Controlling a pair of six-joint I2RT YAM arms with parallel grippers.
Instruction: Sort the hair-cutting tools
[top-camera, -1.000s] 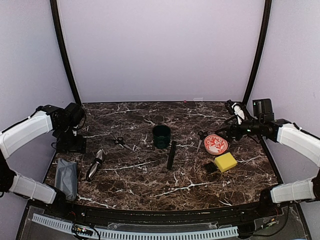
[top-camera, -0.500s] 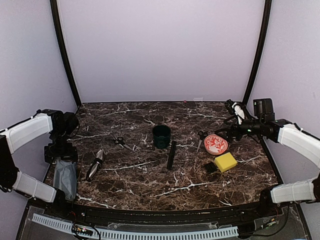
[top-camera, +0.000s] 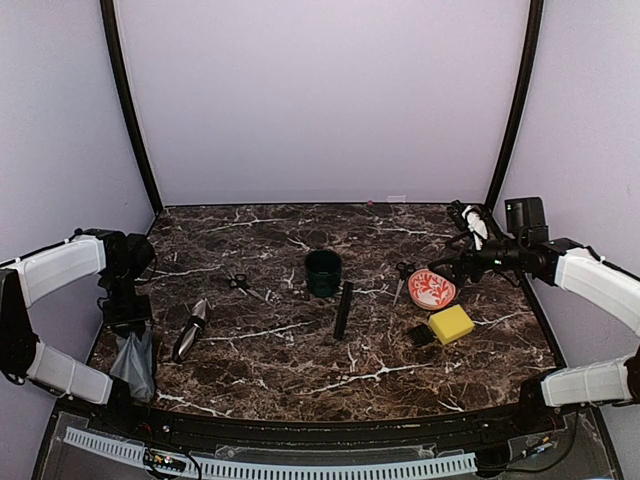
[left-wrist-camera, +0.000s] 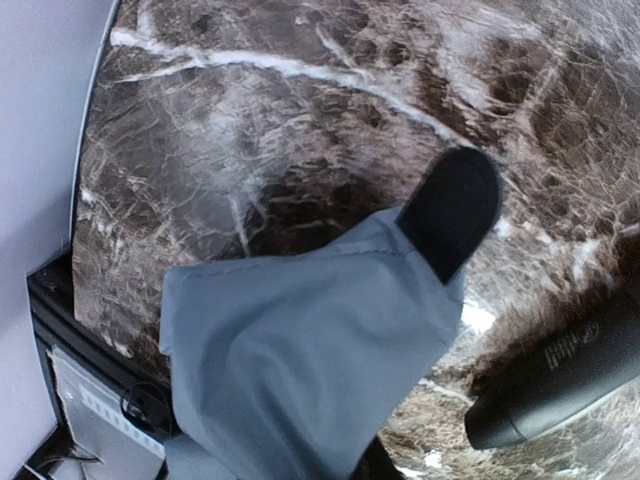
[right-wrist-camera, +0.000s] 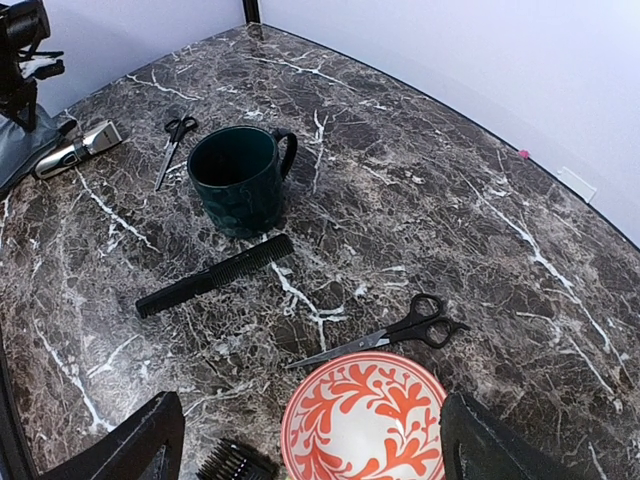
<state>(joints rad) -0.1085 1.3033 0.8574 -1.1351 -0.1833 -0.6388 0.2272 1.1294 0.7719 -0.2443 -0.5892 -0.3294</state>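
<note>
**Currently: left arm on the pouch, tools lying loose on the slab**

Table: dark brown marble-look slab with white veins and a glossy finish.

Grey fabric pouch: soft and creased, at the near-left edge. The left gripper is on it. One black rounded tab is part of its upper edge, and the jaws seem drawn in on the cloth. The fingers are mostly hidden, so this reading is tentative.

Right gripper: fingers spread wide, holding nothing, hanging over the plate. The plate is round, white with red leaf scrolls.

Cup: dark green, faceted wall, upright at mid-table.

Comb: long, narrow, black and toothed, just right of the cup. Its long axis runs near-to-far.

Clipper: tapered, silver and black, beside the pouch. Its long axis runs near-to-far, leaning right, with the blade end on the far side.

Scissors: metal blades with dark loops, just left of the plate. The loops are far and the tips near.

Second scissors: left of the cup, tips pointing right and near.
</note>
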